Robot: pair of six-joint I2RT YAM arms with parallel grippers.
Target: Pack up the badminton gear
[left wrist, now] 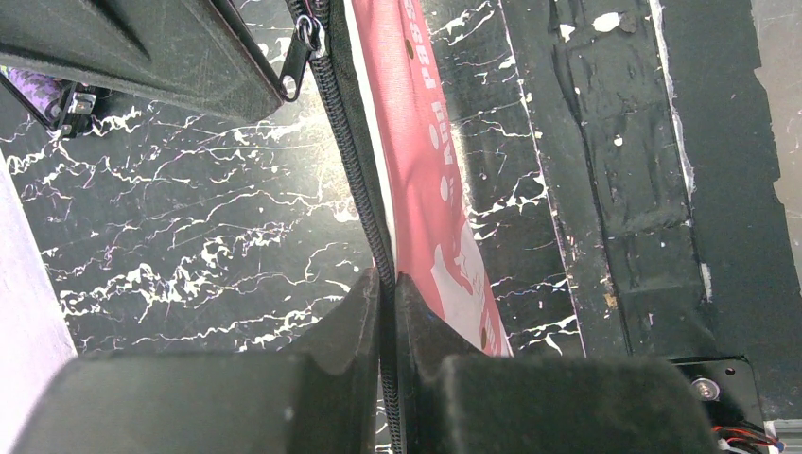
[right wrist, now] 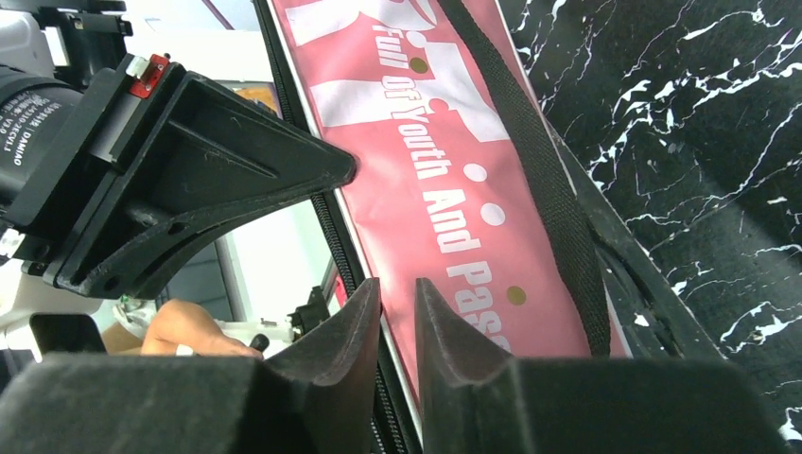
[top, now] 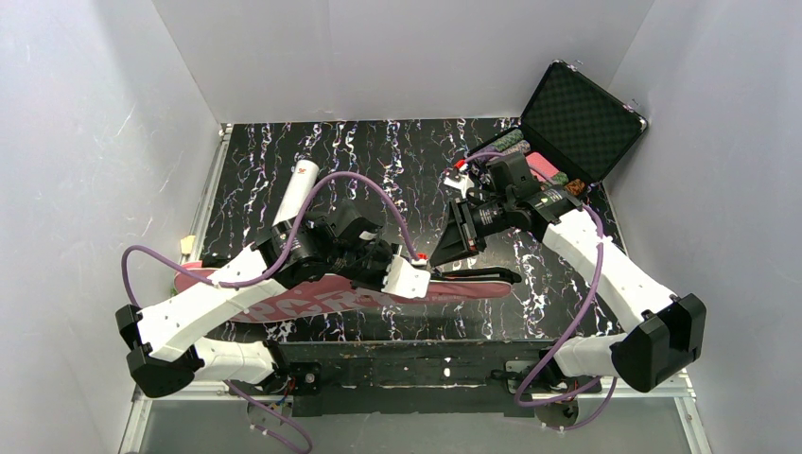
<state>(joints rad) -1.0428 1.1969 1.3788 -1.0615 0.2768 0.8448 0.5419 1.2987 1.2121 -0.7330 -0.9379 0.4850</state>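
**What the three views leave unseen around the pink racket bag**

From above, the left arm point(top: 236, 284) lies across the racket bag point(top: 459, 288), covering its middle and most of its white lettering. The near end of the white tube point(top: 295, 189) slips out of sight behind that arm. The right arm point(top: 596, 255) blocks the front of the black case point(top: 577, 123); its contents show only as scraps of colour (green, pink, brown), too small to name.

In the left wrist view the bag runs off the top edge and vanishes below behind the left gripper point(left wrist: 388, 284), with its print clipped to a few letters.

In the right wrist view the zipper edge point(right wrist: 342, 248) runs in at the right gripper point(right wrist: 398, 293). Whether its fingers point(right wrist: 350, 322) press that edge cannot be told. The pale background at the left is blurred.
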